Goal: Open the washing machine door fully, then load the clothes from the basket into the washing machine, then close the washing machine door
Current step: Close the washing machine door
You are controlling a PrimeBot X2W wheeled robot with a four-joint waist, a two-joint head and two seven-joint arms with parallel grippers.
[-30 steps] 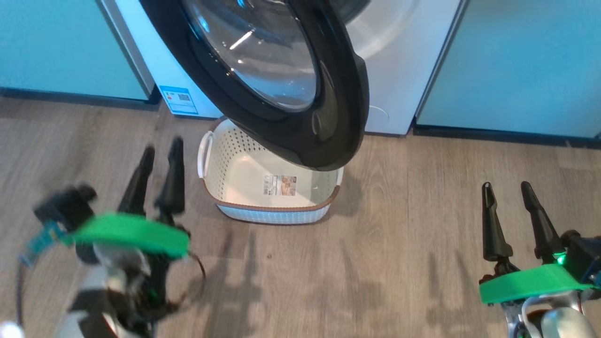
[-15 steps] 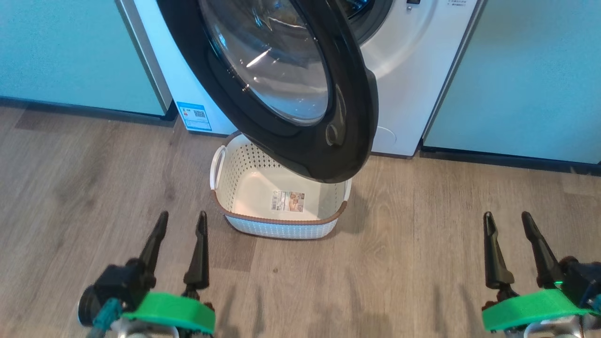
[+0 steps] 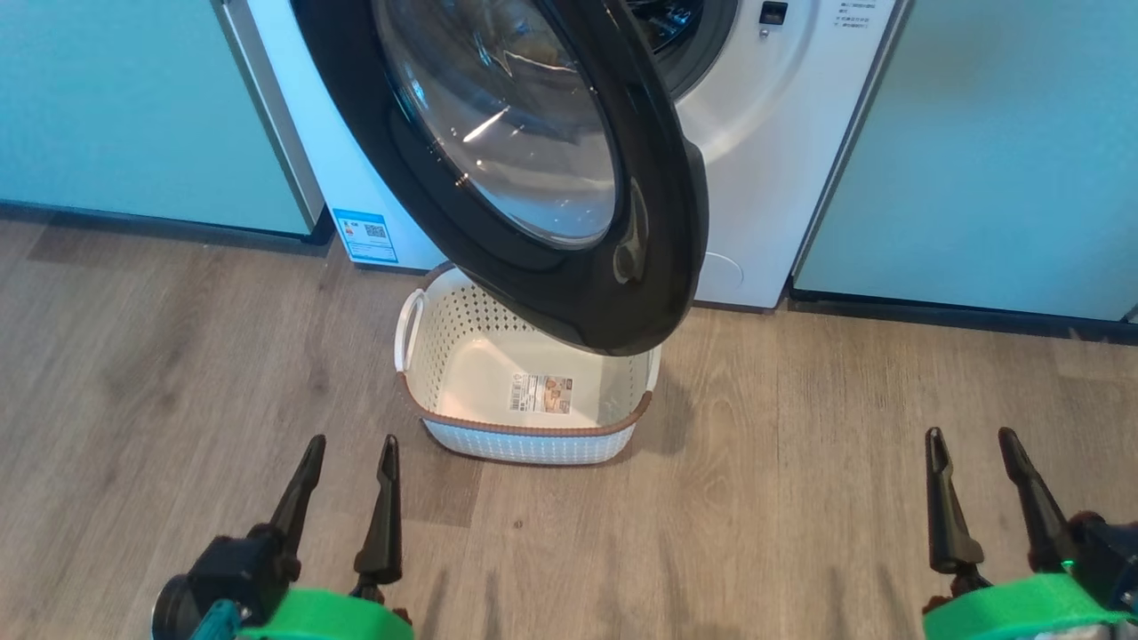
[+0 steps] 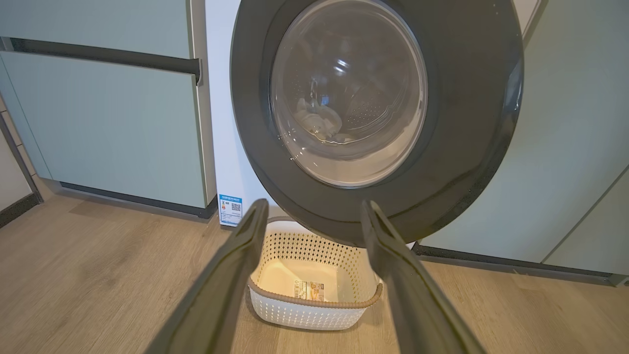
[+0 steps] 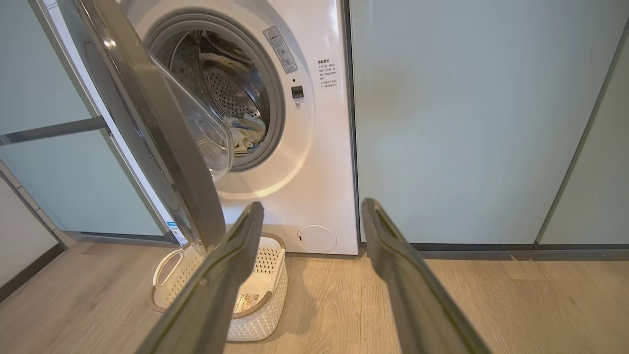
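Observation:
The washing machine (image 3: 773, 178) is white, and its door (image 3: 533, 267) stands swung out on its left hinge, overhanging the basket (image 3: 524, 440). The basket sits on the floor in front of the machine, with just a label inside. In the right wrist view the door (image 5: 162, 142) is edge-on and the clothes (image 5: 245, 132) lie inside the steel drum. They also show through the door glass as the clothes (image 4: 314, 118). My left gripper (image 3: 352, 444) is open, left of and nearer than the basket. My right gripper (image 3: 970, 436) is open, far to the right. Both hold nothing.
Pale teal cabinets (image 3: 133, 98) flank the machine on the left, and more teal cabinets (image 3: 1005, 142) on the right. Wooden floor (image 3: 782, 498) stretches between my grippers and the basket. A round lower hatch (image 5: 317, 238) sits at the machine's base.
The head camera has tilted, shifting the whole scene down. My left gripper has drawn back from beside the basket to the lower left and steadied. The right gripper has barely moved.

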